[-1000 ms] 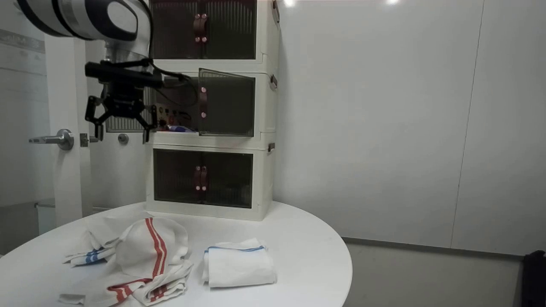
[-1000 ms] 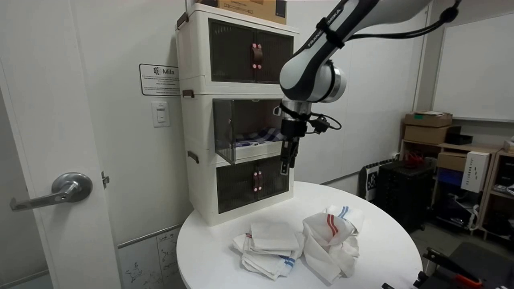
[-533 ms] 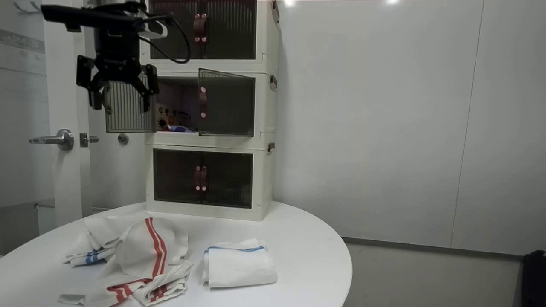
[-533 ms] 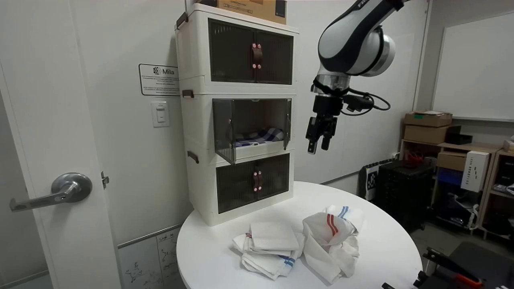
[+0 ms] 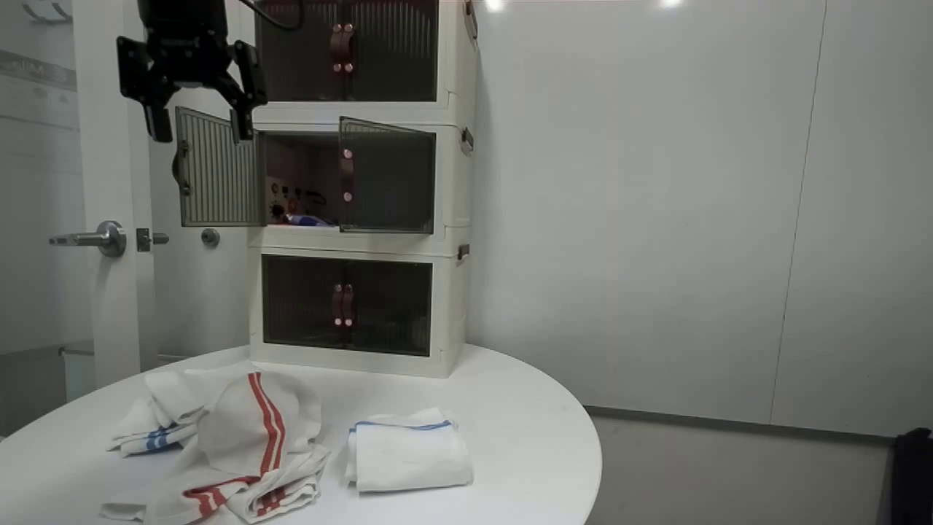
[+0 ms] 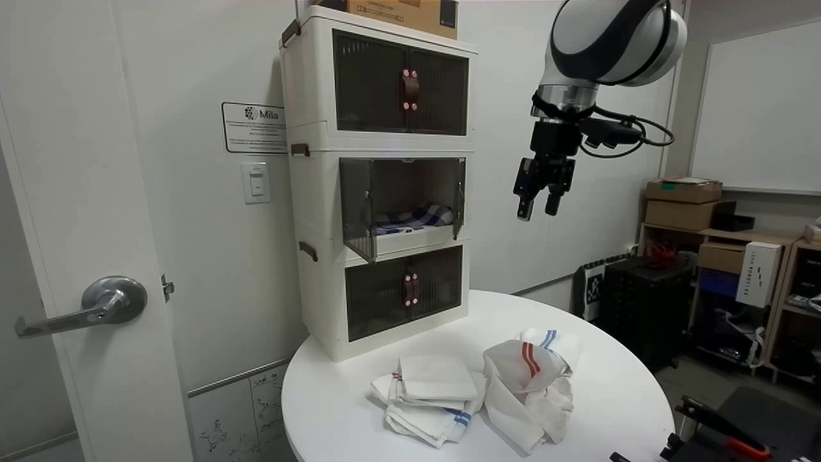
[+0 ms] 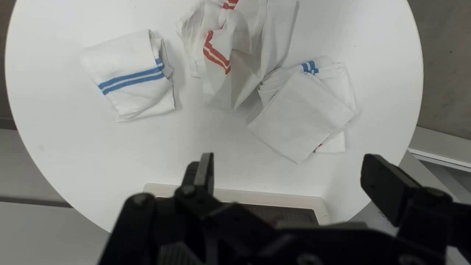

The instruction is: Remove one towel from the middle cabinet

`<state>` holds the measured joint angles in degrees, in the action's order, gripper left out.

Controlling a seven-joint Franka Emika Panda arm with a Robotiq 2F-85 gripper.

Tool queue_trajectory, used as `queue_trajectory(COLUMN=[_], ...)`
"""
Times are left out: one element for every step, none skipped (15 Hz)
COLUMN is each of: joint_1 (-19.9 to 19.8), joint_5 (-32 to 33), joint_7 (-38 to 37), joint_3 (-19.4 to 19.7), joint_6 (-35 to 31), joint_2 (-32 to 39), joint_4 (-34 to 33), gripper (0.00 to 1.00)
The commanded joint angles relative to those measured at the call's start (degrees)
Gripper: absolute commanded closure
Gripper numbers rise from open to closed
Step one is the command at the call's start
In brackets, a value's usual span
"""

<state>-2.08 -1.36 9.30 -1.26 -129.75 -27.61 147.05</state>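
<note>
Blue-checked cloth (image 6: 417, 220) in the middle cabinet (image 6: 414, 241), likely the towel wanted; not out yet.
Left to right in an exterior view: both doors (image 6: 357, 205) open, presumably for reach; white stack (image 6: 436, 385), heap (image 6: 523, 372); gripper (image 6: 538, 212) above, fingers apart, nothing between, held clear of cabinet, probably to line up on the opening; then folded towel (image 6: 569, 350) behind heap. All 3 piles sit on table (image 6: 616, 398), likely parked out of the way. Count: 3 cabinets (image 6: 306, 83), 2 open doors, 3 piles, 1 gripper, 1 cloth at least; towels per pile not countable.
</note>
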Motion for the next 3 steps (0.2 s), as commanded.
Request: queue_trajectory(joint_1=[1.2, 1.2, 1.2], joint_5=[0.8, 0.8, 0.8], joint_7=[-0.7, -0.8, -0.8], joint_3=[1.2, 1.2, 1.2], joint_6=[0.3, 0.3, 0.3], joint_2=[-0.5, -0.7, -0.8], joint_4=[0.1, 0.2, 0.4], gripper=[0.00, 0.00, 0.00])
